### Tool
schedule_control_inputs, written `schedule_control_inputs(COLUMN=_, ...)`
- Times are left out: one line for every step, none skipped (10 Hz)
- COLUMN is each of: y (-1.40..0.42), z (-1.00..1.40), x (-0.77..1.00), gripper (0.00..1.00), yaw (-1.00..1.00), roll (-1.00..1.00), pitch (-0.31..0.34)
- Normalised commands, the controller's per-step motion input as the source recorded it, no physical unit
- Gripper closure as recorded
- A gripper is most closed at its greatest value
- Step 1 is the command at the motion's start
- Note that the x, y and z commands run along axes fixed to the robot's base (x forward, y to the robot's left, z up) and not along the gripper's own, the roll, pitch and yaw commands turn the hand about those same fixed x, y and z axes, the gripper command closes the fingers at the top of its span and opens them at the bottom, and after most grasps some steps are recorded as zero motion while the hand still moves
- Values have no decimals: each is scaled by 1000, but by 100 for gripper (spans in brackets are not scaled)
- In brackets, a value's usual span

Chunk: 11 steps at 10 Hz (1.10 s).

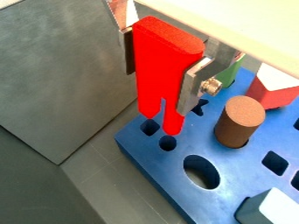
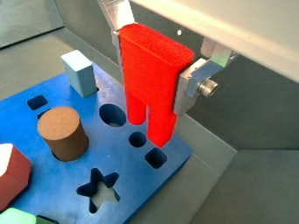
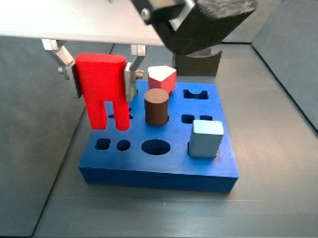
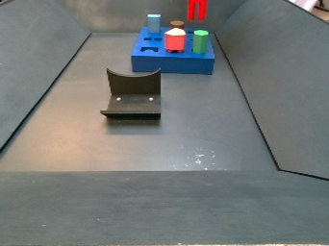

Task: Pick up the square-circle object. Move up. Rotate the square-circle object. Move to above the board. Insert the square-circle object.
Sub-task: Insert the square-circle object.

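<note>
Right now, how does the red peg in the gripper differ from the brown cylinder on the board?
The square-circle object is bright red, square-topped and two-pronged; the brown cylinder is round and plain. The red one hangs in the gripper, prongs over the board; the cylinder stands seated in it. The red one looks taller. Both are upright.

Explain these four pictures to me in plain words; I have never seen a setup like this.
This is a robot arm with a two-fingered claw. Two cameras ride on its wrist; two stand beside the grey floor. The claw is shut on a tall bright red peg with two prongs pointing down, held just above a thick blue board with shaped holes. A brown cylinder, a pale grey block and a short red peg with a pale top stand in the board. In a side view, a dark curved bracket stands apart on the floor.
</note>
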Motion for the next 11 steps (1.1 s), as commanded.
schedule_control_inputs(y=0, z=0, x=-20, gripper=100, yaw=0, roll=0, pitch=0)
schedule_control_inputs(y=0, z=-3, x=0, gripper=100, yaw=0, roll=0, pitch=-10)
schedule_control_inputs(y=-49, z=-263, x=0, gripper=100, yaw=0, roll=33, pitch=-70)
schedule_control_inputs(y=-63, z=-346, x=111, gripper=100, yaw=0, roll=103, pitch=-76)
schedule_control_inputs(y=-20, z=-309, x=86, gripper=100, yaw=0, roll=91, pitch=-53)
schedule_control_inputs(y=-17, z=-229, x=0, gripper=100, yaw=0, roll=73, pitch=-59)
schedule_control_inputs(y=0, z=-94, x=0, gripper=100, yaw=0, roll=37, pitch=-23)
schedule_control_inputs(y=-9, z=-9, x=0, gripper=100, yaw=0, roll=6, pitch=0)
schedule_control_inputs(y=-60, z=-66, x=0, gripper=100, yaw=0, roll=30, pitch=0)
schedule_control_inputs(y=-143, z=-203, x=51, gripper=100, yaw=0, roll=84, pitch=-17)
schedule_control_inputs(y=-254, z=-423, x=237, gripper=100, yaw=-46, roll=126, pitch=-47)
